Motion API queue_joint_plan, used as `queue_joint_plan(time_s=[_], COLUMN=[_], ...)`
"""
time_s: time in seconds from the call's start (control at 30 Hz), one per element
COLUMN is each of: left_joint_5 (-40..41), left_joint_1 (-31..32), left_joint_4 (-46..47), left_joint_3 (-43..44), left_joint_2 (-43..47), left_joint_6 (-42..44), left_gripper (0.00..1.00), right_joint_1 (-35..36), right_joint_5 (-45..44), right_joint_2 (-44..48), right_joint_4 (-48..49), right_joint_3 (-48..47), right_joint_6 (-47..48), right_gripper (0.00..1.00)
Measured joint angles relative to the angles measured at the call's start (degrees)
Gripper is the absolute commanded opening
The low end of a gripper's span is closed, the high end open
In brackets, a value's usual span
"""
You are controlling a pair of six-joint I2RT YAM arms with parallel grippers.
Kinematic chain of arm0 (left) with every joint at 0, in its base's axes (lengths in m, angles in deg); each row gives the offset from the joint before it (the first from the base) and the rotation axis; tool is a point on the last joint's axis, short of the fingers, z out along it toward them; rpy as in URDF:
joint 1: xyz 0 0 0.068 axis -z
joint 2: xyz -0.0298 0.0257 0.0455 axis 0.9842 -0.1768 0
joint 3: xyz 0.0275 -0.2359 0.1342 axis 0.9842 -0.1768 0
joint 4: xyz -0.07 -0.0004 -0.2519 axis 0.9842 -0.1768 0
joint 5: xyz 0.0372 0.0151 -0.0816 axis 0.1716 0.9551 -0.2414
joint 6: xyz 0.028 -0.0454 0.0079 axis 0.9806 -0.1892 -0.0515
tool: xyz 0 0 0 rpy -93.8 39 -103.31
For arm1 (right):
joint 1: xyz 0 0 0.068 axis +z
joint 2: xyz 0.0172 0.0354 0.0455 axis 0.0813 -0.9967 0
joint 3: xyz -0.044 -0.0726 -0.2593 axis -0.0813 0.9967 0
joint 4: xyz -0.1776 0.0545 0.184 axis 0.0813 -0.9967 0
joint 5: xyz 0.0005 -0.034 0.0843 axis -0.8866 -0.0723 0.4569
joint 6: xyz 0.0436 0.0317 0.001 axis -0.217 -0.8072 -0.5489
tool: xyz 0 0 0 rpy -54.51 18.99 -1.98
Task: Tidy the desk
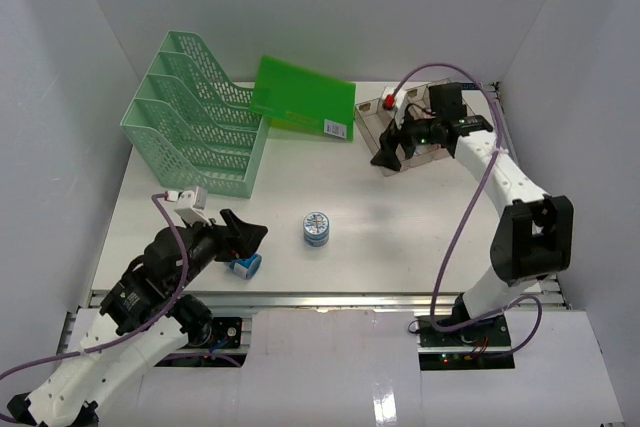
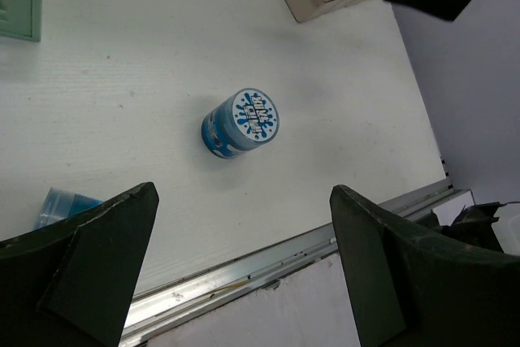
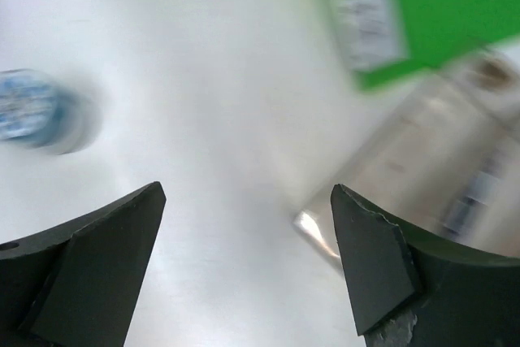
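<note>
The white desk (image 1: 400,217) carries a round blue-and-white tub (image 1: 316,229) near its middle front and a small blue cup (image 1: 245,265) lying on its side by the near rail. My left gripper (image 1: 240,237) is open and empty above the cup, at the front left. In the left wrist view the tub (image 2: 242,123) stands ahead of the open gripper (image 2: 244,266) and the cup (image 2: 65,205) lies at the left. My right gripper (image 1: 390,152) is open and empty just in front of the clear tray (image 1: 380,119). The right wrist view is blurred, with the tub (image 3: 32,111) at far left.
A mint-green mesh file rack (image 1: 195,127) stands at the back left. A green folder (image 1: 300,97) leans beside it. The clear tray holds small items, one of them red (image 1: 390,102). White walls enclose the desk on three sides. A metal rail (image 2: 244,270) edges the front.
</note>
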State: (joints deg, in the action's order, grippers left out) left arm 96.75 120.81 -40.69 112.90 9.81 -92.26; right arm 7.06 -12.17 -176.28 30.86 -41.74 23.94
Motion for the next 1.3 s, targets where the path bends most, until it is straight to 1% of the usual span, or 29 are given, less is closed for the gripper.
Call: queue_joint_plan(time_s=[0.07,0.17,0.23,0.3,0.37,0.4,0.47,0.57,0.67,0.73,0.97,1.03,1.07,1.1,1.17,1.2,1.23,1.3], left_joint_5=[-0.06,-0.14,-0.13,-0.1,-0.12,-0.12,-0.09,-0.08,-0.07,-0.06,0.07,0.07,0.07,0.07,0.07,0.07,0.07,0.07], left_joint_1=[0.0,-0.02,-0.02,-0.02,-0.02,-0.02,-0.02,-0.02,-0.02,-0.02,-0.02,-0.02,-0.02,-0.02,-0.02,-0.02,-0.02,-0.02], left_joint_4=[0.41,1.09,1.17,1.18,1.18,1.18,1.18,1.18,1.19,1.2,1.2,1.2,1.2,1.2,1.2,1.2,1.2,1.2], left_joint_3=[-0.35,-0.56,-0.73,-0.77,-0.78,-0.79,-0.79,-0.79,-0.79,-0.79,-0.79,-0.79,-0.79,-0.79,-0.79,-0.79,-0.79,-0.79], left_joint_2=[2.3,3.71,4.17,4.44,4.69,4.82,5.11,5.52,5.86,6.07,6.42,6.41,6.4,6.41,6.42,6.42,6.43,6.48], left_joint_6=[0.23,0.37,0.4,0.4,0.38,0.38,0.37,0.36,0.36,0.34,0.33,0.31,0.31,0.31,0.31,0.31,0.31,0.31], left_gripper=[0.98,0.98,0.98,0.98,0.98,0.98,0.98,0.98,0.98,0.98,0.98,0.98,0.98,0.98,0.98,0.98,0.98,0.98], right_joint_1=[3.92,15.89,25.34,33.37,38.09,39.39,39.78,39.46,40.59,41.29,42.34,42.41,42.41,42.41,42.43,42.45,42.52,42.58], right_joint_5=[5.17,4.14,0.25,-6.32,-14.46,-18.42,-24.19,-28.44,-32.57,-34.23,-34.19,-35.03,-35.36,-35.73,-36.02,-35.99,-36.26,-36.33], right_joint_2=[5.69,11.55,13.15,13.8,13.43,13.02,11.96,9.94,7.02,4.56,-2.11,-3.61,-4.44,-5.1,-6.06,-6.24,-6.34,-6.36], right_joint_4=[-2.86,-0.07,2.71,5.31,7.21,8.14,9.48,10.93,11.91,12.06,10.51,10.39,10.39,10.39,10.35,10.36,10.37,10.33], right_joint_3=[5.39,15.9,21.87,26.19,27.68,27.7,26.4,23.95,22.04,20.8,16.46,15.29,14.64,14.15,13.5,13.4,13.34,13.28], right_joint_6=[3.18,3.74,2.07,-0.72,-4.41,-6.04,-9.9,-14.82,-18.31,-19.8,-21.97,-22.09,-22.18,-22.14,-22.02,-21.78,-21.66,-21.01], right_gripper=[0.9,0.9,0.9,0.9,0.9,0.9,0.9,0.9,0.9,0.9,0.91,0.95,0.91,0.83,0.61,0.48,0.37,0.23])
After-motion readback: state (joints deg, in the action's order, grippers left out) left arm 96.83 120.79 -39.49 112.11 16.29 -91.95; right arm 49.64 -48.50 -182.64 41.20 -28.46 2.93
